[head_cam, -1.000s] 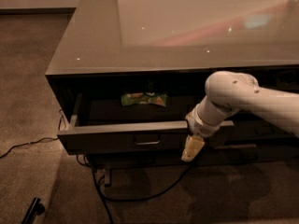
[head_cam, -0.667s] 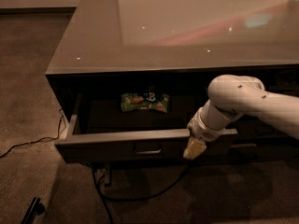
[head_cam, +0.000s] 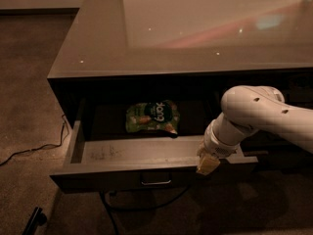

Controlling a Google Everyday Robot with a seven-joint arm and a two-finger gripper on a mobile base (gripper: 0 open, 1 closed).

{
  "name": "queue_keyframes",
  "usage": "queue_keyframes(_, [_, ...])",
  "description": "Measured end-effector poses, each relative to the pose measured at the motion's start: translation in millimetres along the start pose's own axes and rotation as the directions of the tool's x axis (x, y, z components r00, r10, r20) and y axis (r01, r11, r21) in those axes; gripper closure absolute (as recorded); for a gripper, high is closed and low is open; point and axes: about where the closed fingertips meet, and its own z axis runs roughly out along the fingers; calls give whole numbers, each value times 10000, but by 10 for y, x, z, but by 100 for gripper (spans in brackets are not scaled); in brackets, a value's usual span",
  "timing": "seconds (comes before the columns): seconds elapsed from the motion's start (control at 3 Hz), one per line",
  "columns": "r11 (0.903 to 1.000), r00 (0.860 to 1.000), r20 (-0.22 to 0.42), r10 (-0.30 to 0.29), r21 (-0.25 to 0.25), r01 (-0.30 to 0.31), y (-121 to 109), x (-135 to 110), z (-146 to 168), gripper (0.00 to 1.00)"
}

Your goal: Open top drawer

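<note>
The counter, a wide dark cabinet with a glossy top, fills the space above and behind the gripper. Brown carpet spreads to the gripper's left and below it. The white arm comes in from the right edge and bends down to the gripper, which sits at the end of its rounded wrist.

The top drawer stands pulled out from the counter. Most of its width reaches away to the gripper's left, and its scuffed grey floor is in view. The gripper rests over the upper edge of the drawer's front panel, towards its right end. It is nearly closed; whether it is pinching the panel cannot be told.

A green snack bag lies flat at the back of the drawer, up and to the left of the gripper. A dark cable trails across the carpet far to its left. The small metal handle sits on the front panel, just below and left of the gripper, apart from it.
</note>
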Motion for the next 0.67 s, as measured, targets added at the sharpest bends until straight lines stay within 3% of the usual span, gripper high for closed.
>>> queue_keyframes(0.33, [10000, 10000, 0, -1, -1, 1, 0, 0, 0, 80])
queue_keyframes(0.67, [9998, 9999, 96, -94, -185, 95, 24, 7, 35, 56])
